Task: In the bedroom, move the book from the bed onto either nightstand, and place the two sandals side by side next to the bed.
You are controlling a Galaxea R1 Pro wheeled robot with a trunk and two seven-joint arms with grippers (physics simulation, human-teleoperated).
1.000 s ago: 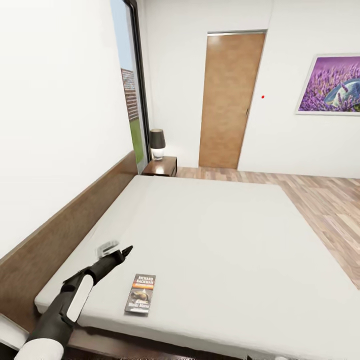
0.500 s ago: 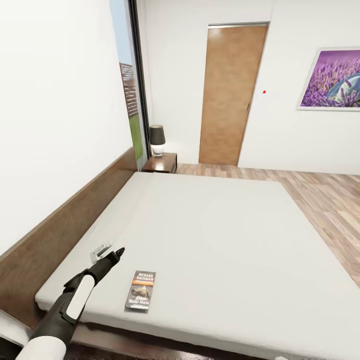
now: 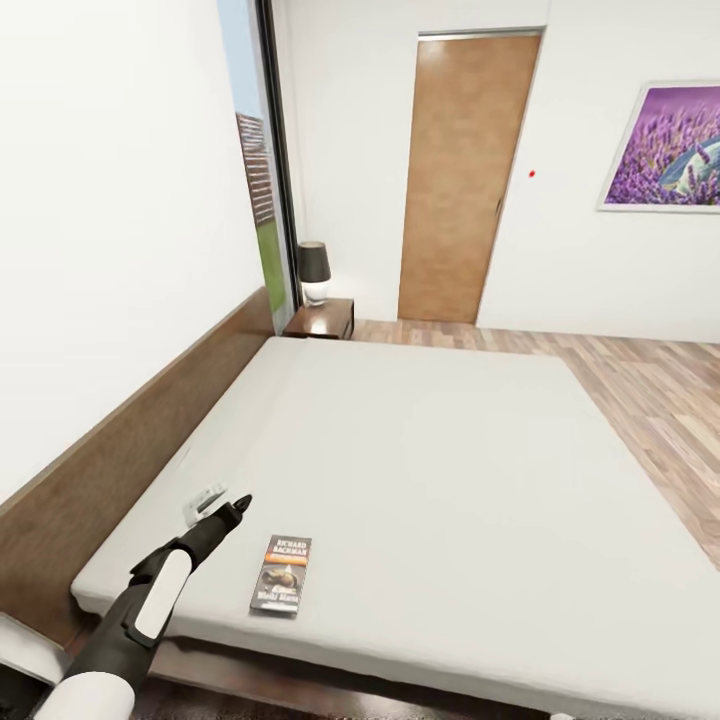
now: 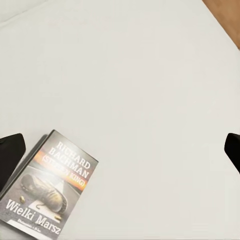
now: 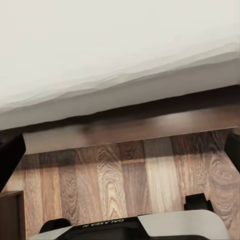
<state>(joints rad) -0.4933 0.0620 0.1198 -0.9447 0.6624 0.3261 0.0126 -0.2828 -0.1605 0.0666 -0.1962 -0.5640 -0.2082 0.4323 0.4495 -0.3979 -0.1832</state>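
Matt off-white cloth mattress (image 3: 420, 470), glossy paper book (image 3: 281, 588), brown wood headboard (image 3: 130, 440), plank floor (image 3: 650, 400)

We saw the bed (image 3: 430, 450) spread wide and bare around the book (image 3: 281, 587), open room on every side of it, our left gripper (image 3: 222, 507) just beside, headboard (image 3: 130, 450) closing the far left, nightstand (image 3: 321, 321) topped by a lamp (image 3: 313, 272).

Bed (image 5: 100, 45): pale mattress edge over its dark frame.
Floor (image 5: 130, 175): wood planks below the bed edge.
Robot base (image 5: 135, 227): on the floor.
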